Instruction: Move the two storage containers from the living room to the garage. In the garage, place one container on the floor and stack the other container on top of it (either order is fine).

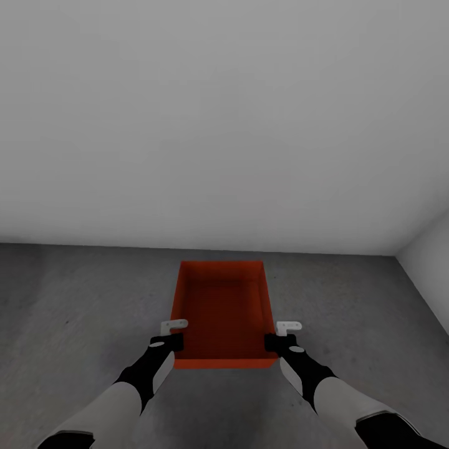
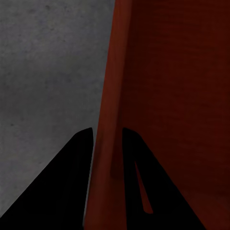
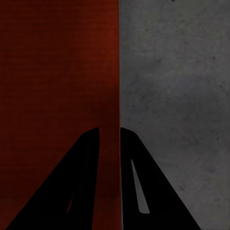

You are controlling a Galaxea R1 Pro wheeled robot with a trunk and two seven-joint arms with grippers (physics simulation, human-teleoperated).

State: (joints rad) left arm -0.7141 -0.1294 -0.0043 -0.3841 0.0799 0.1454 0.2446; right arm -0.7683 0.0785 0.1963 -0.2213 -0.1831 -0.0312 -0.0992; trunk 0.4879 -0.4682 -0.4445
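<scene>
Storage container [image 1: 222,312]: orange-red, open-topped, nothing inside, held level between both arms over the dark grey concrete floor [image 1: 75,299], short of the plain white wall [image 1: 224,125]. Whether its bottom touches the floor cannot be told. Left hand [image 1: 167,342] is clamped on the container's left side wall near the close corner; the left wrist view shows one finger [image 2: 57,187] outside the wall and the other inside. Right hand [image 1: 279,342] is clamped likewise on the right side wall, black fingers [image 3: 72,187] straddling the thin rim. A second white wall [image 1: 430,262] meets the floor at far right.
</scene>
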